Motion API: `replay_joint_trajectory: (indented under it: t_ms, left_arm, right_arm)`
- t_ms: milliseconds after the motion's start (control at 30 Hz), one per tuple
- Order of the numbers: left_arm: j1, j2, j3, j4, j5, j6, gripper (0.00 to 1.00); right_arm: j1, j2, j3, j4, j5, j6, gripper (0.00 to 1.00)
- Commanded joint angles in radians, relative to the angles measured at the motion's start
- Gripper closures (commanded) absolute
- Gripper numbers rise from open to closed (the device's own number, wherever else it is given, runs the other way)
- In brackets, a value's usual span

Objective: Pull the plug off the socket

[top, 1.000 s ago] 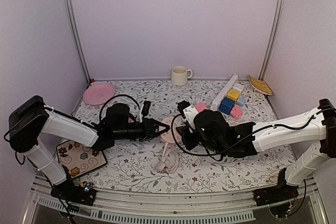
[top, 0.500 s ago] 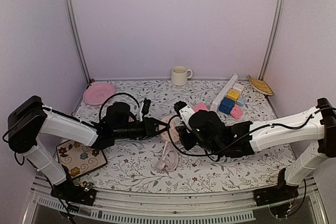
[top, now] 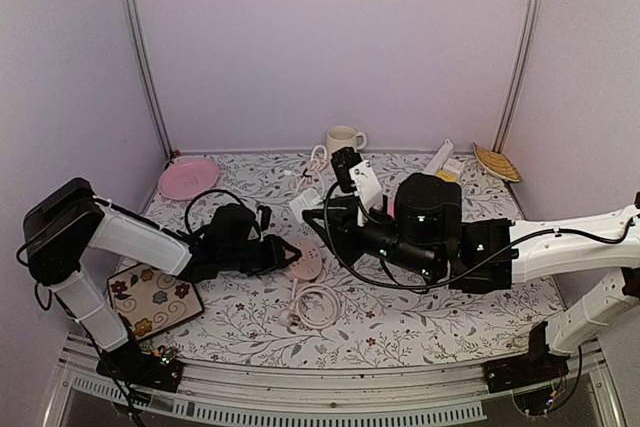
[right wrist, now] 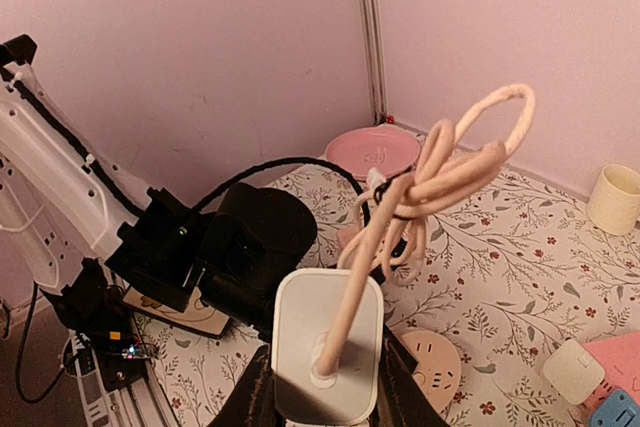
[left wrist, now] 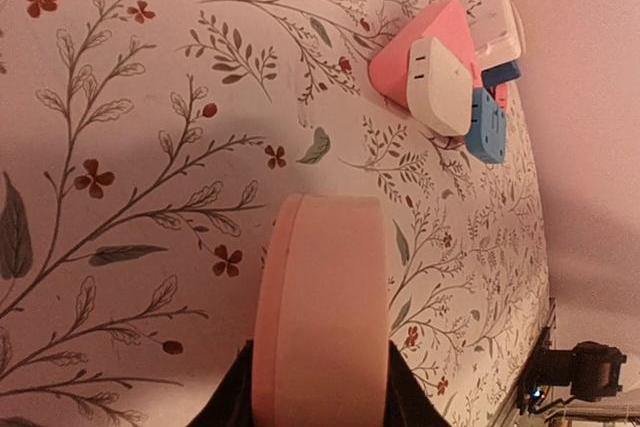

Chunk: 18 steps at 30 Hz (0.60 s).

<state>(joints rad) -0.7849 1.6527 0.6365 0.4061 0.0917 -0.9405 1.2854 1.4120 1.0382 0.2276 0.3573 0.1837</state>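
Left hand [top: 290, 255] low on the desk [top: 400, 322], its 2 fingers clamped on the sides of the round pink socket [top: 305, 258]. The left wrist view shows the socket [left wrist: 320, 317] edge-on, pinched between the fingers at the bottom of the frame. The socket lies near the desk's middle, face up; its slots show in the right wrist view [right wrist: 431, 358]. Right hand [top: 318, 209] is raised above the desk, closed tight on the white plug [top: 305, 202]. The plug is clear of the socket, up and behind it in the top view, not touching. In the right wrist view the plug [right wrist: 325, 357] sits between the 2 fingers with its pale cord [right wrist: 420, 197] rising from it into a tied, looped bundle hanging in the air. A separate coiled cable [top: 310, 304] lies flat on the desk just on the near side of the socket. A cream mug [top: 343, 143] stands at the back edge and a pink plate [top: 188, 178] sits back left. A floral tile [top: 150, 299] lies near left under the left arm. Coloured blocks [left wrist: 440, 77] show beyond the socket in the left wrist view; they are mostly hidden behind the right arm in the top view.
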Motion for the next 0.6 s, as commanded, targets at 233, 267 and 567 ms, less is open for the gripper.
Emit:
replay_joint_trajectory:
  t_ms: [233,267,567]
  left_arm:
    - [0.154,-0.009,0.176,-0.176,0.016,0.216,1.00]
    - [0.169,0.001,0.202,-0.188,0.017,0.231,1.00]
    - [0.285,0.193,0.422,-0.201,0.100,0.274,1.00]
  right_arm:
    - [-0.257,-0.117,-0.180,-0.123,-0.051,0.211,0.96]
    - [-0.291,-0.137,-0.213,-0.127,-0.073,0.238,0.96]
    - [-0.631,-0.297,-0.517,-0.140,-0.246,0.432,0.94]
